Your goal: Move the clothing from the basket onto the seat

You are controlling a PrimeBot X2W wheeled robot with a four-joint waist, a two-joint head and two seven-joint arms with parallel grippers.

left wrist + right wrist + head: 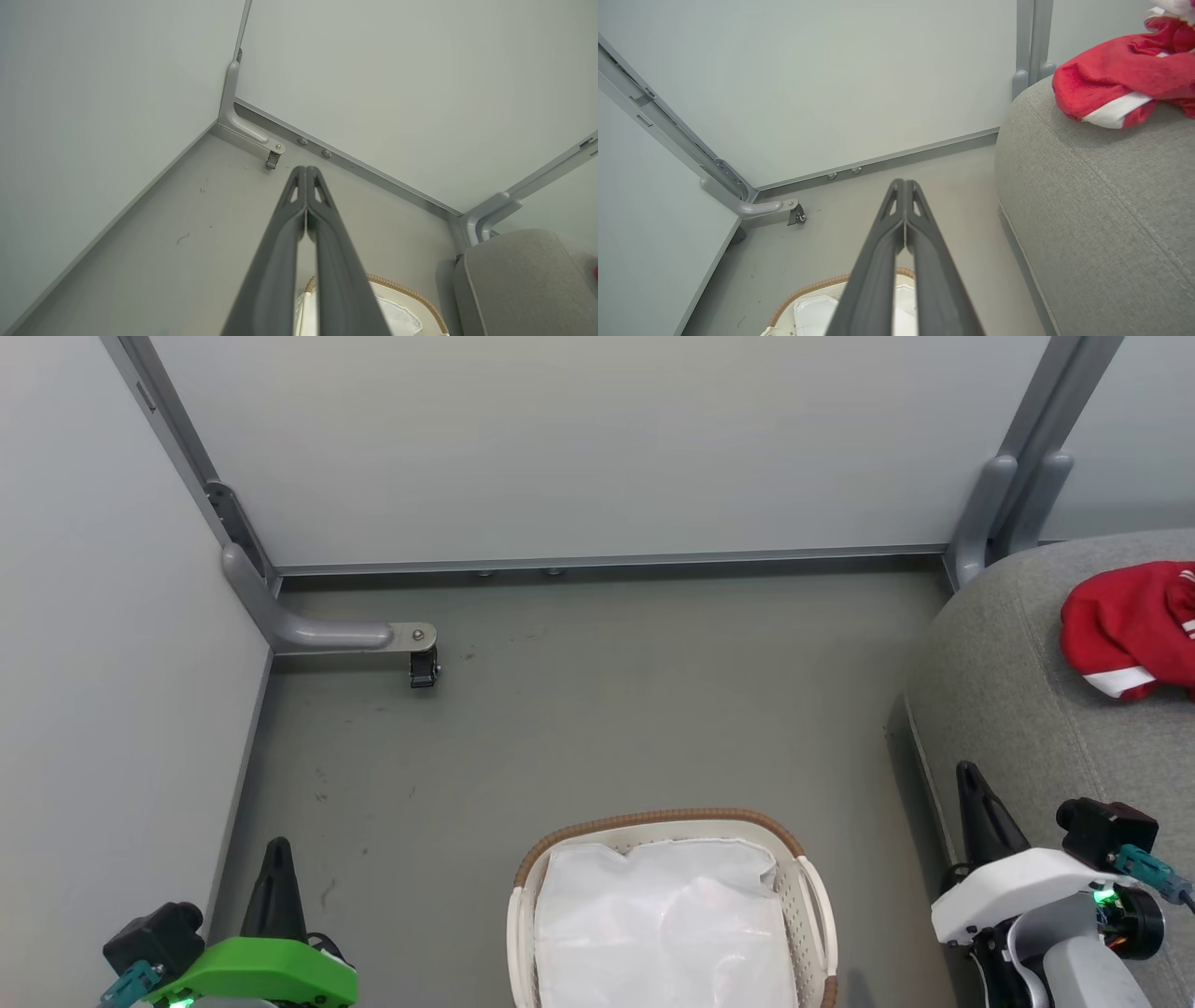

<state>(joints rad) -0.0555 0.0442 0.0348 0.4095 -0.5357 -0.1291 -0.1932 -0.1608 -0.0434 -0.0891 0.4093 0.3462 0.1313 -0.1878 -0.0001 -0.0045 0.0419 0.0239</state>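
Clothing [1125,630] lies on the seat [1008,728], basket [653,819] shows a white sheet [658,915], so left claw [306,170] and right claw [905,182] hang pinched together, empty

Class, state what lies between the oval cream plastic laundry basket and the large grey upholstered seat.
A bare strip of grey floor lies between the oval cream plastic laundry basket and the large grey upholstered seat; the head view shows it.
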